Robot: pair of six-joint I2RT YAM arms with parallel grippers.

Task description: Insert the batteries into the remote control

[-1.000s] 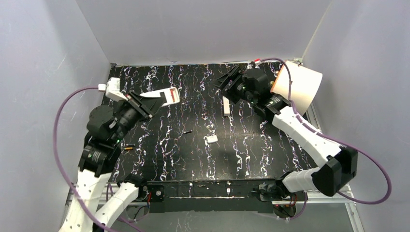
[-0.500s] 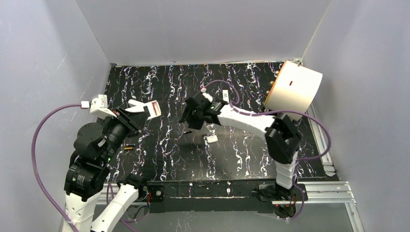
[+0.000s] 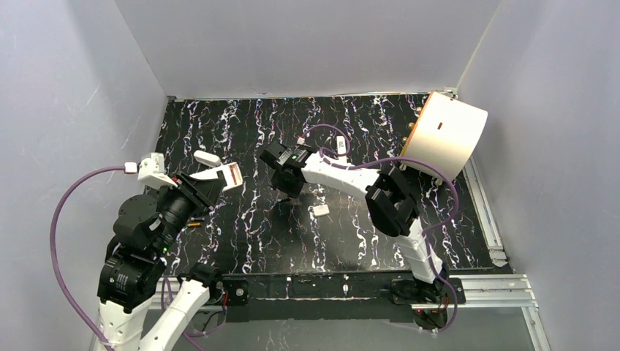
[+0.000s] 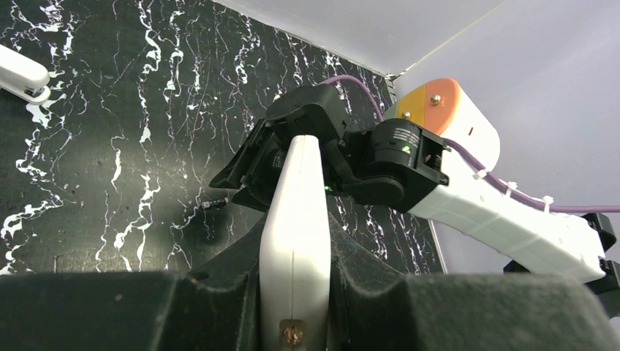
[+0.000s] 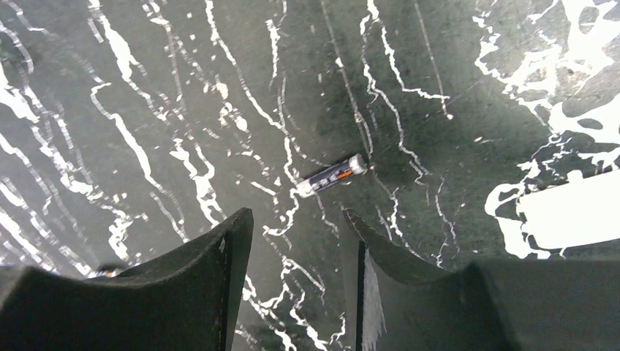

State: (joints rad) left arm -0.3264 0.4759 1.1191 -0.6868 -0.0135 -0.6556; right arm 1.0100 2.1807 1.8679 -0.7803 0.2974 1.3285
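Note:
My left gripper (image 4: pixel 296 245) is shut on the white remote control (image 4: pixel 296 212), held broad side up above the mat at the left (image 3: pixel 225 175). One of the batteries (image 5: pixel 333 175), thin, dark and orange with a silver end, lies on the black marbled mat just ahead of my right gripper (image 5: pixel 296 219). That gripper is open with nothing between its fingers and hangs over the middle of the mat (image 3: pixel 286 181). The left wrist view shows the same battery (image 4: pixel 216 205) under the right gripper. Another orange battery (image 3: pixel 194 224) lies near the left arm.
A second white remote-like piece (image 3: pixel 207 157) lies behind the held remote. A small white oblong piece (image 3: pixel 320 210) sits mid-mat and another white piece (image 3: pixel 341 145) lies farther back. A big white and orange cylinder (image 3: pixel 446 135) fills the back right corner. Grey walls enclose the mat.
The right arm has swung from the back right to the middle of the mat, over the battery, and its jaws have narrowed. The left arm has drawn back and down with the remote.

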